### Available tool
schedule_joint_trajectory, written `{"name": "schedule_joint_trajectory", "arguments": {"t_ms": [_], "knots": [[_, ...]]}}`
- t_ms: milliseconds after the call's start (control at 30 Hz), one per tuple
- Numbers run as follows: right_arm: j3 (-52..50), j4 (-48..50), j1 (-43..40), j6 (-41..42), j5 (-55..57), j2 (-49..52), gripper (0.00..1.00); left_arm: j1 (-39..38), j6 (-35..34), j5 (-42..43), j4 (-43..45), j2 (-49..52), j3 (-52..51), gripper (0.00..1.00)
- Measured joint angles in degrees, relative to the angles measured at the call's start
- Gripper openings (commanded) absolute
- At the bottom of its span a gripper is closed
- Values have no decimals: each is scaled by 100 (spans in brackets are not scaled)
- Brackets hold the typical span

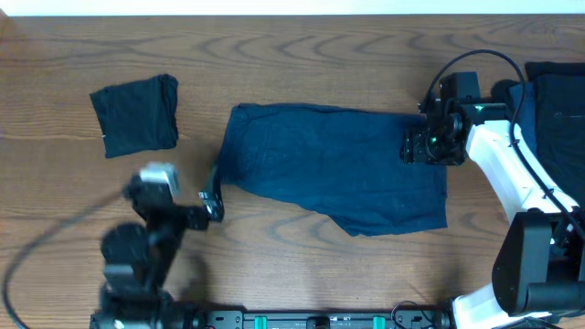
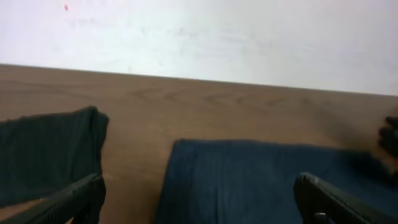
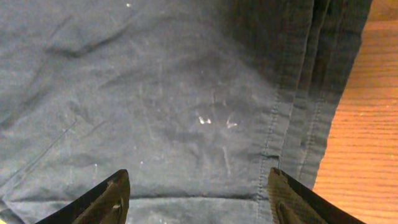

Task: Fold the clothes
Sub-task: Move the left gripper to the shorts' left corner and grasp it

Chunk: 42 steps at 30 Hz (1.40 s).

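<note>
A navy garment (image 1: 338, 169) lies spread flat across the table's middle; it also shows in the left wrist view (image 2: 261, 183) and fills the right wrist view (image 3: 161, 99). A small folded black garment (image 1: 137, 114) lies at the far left, also in the left wrist view (image 2: 46, 155). More dark clothes (image 1: 558, 119) are heaped at the right edge. My left gripper (image 1: 215, 196) is open and empty just off the navy garment's left edge. My right gripper (image 1: 422, 146) is open just above the garment's right end, both fingertips over the cloth.
A wooden table (image 1: 302, 64) with a white wall behind it (image 2: 205, 34). The right arm's white body (image 1: 498, 160) reaches across in front of the heap at the right.
</note>
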Motion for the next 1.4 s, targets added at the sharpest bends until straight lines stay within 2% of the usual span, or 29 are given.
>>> {"name": "schedule_joint_trajectory", "arguments": {"t_ms": [133,167,367,467,533,767,967,1167,1400], "knots": [[-9,7,0,0,0,0,69,-4,-2,109,-1187,1827,1961,98],[-11,0,0,0,2,0,69,-11,-4,122,-1276,2024,2162,98],[-13,2,0,-2,0,0,69,-20,177,184,-3554,4907,5224,98],[-13,9,0,-2,0,0,69,-20,245,227,-4052,6024,6275,98],[-13,11,0,0,2,0,69,-20,289,234,-3958,6669,6693,98],[-13,33,0,-2,2,0,69,-20,323,181,-3818,8074,6824,98],[-13,63,0,0,2,0,69,-20,442,87,-3296,8808,6824,99],[-13,92,0,0,2,0,69,-20,940,87,-3025,9440,6824,81],[-13,101,0,0,0,0,69,-20,1757,157,-2968,9871,6824,80]]}}
